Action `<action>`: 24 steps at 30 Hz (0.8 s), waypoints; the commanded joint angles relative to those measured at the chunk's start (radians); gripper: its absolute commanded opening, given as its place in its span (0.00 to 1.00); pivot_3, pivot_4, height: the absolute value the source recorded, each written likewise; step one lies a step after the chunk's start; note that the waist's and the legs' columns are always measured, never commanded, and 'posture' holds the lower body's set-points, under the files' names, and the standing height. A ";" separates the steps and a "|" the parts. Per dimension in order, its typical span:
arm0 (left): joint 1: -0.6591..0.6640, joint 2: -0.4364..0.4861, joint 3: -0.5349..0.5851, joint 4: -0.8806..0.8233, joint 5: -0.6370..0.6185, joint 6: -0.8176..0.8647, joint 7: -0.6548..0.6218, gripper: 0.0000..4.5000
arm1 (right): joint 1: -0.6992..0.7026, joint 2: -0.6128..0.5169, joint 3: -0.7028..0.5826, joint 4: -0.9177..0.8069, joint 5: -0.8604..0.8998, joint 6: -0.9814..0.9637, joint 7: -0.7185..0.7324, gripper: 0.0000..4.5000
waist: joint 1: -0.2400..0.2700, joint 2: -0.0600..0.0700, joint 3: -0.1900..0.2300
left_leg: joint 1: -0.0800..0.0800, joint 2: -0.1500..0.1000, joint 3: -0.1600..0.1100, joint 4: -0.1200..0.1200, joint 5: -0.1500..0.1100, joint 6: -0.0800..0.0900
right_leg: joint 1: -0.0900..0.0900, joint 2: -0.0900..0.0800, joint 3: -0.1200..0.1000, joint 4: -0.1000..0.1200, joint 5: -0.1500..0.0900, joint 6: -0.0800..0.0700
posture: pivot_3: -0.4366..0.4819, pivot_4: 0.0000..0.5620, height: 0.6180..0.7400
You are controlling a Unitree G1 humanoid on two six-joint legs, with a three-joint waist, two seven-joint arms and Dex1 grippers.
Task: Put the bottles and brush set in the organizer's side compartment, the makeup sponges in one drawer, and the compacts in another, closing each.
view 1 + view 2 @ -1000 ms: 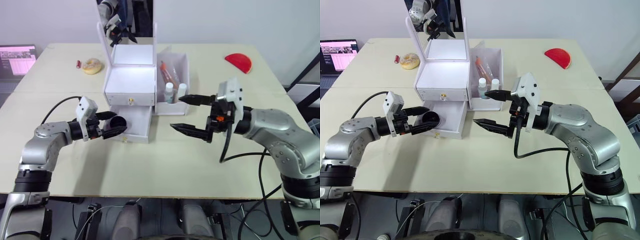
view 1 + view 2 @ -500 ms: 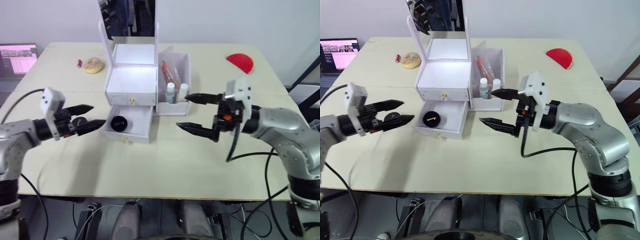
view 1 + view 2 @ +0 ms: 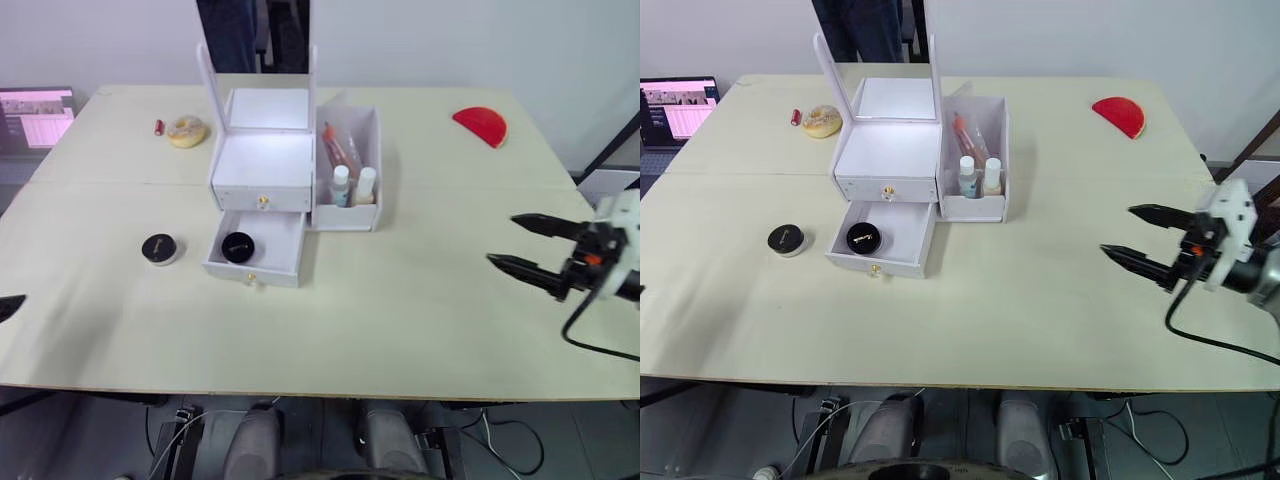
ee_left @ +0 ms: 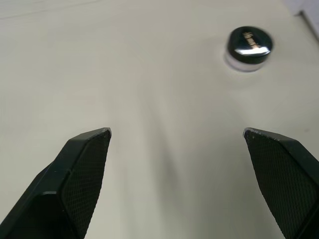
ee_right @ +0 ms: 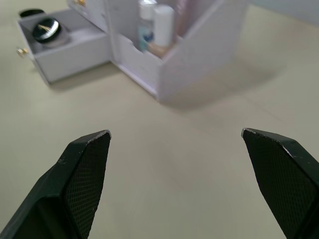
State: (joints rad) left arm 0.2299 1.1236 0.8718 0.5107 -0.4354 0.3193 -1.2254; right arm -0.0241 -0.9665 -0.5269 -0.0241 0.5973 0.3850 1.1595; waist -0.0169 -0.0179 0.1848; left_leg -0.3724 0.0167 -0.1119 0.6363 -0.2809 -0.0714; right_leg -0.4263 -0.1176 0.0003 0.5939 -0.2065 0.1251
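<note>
The white organizer [image 3: 262,160] stands mid-table with its lower drawer [image 3: 258,264] pulled out and one black compact [image 3: 238,246] inside. A second compact [image 3: 159,248] lies on the table to the drawer's left. Two bottles [image 3: 341,186] and the brush set [image 3: 338,148] stand in the side compartment [image 3: 372,170]. A beige sponge [image 3: 185,131] rests far left, a red sponge [image 3: 478,124] far right. My right gripper [image 3: 503,240] hovers open at the right edge, far from the organizer. My left gripper [image 4: 177,132] is open over bare table, short of the loose compact [image 4: 248,45].
A small red tube [image 3: 157,127] lies beside the beige sponge. A laptop screen [image 3: 35,115] sits off the table's far left corner. The organizer's upright mirror [image 3: 258,45] rises at its back, with a person [image 3: 250,20] reflected in it.
My left gripper let the compact go into the open drawer and drew back left to the table's edge. The right arm pulled back to the right. The second compact now shows.
</note>
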 commanded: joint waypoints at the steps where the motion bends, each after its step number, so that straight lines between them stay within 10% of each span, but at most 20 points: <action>1: 0.008 0.020 0.049 0.036 0.000 -0.053 -0.016 0.99 | 0.007 -0.015 -0.042 0.042 -0.011 -0.057 0.038 1.00 | -0.002 0.000 0.000 | 0.000 0.000 0.000 0.000 0.000 0.000 | 0.000 0.000 0.000 0.000 0.000 0.000 | 0.48 0.27 1.00; 13: 0.001 -0.042 -0.001 -0.076 -0.022 -0.032 0.000 0.99 | -0.055 0.009 0.021 -0.013 0.000 -0.053 0.017 1.00 | -0.002 0.001 0.000 | 0.001 0.000 0.000 -0.004 0.000 0.000 | -0.001 0.000 0.000 0.000 0.002 -0.004 | 0.48 0.27 1.00; 24: -0.058 -0.428 -0.232 -0.706 -0.084 0.196 0.444 0.99 | -0.468 0.195 0.433 -0.407 0.147 0.291 -0.231 1.00 | 0.004 -0.003 -0.002 | 0.003 0.001 -0.001 -0.003 0.002 -0.002 | 0.000 0.001 0.001 0.002 0.004 -0.005 | 0.48 0.27 1.00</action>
State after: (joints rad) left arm 0.1926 0.6959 0.6494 -0.1267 -0.4973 0.4923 -0.8347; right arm -0.4523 -0.7894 -0.1309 -0.3851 0.7183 0.6447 0.9577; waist -0.0129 -0.0211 0.1826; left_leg -0.3703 0.0173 -0.1134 0.6338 -0.2792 -0.0735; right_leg -0.4261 -0.1162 0.0010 0.5960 -0.2026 0.1197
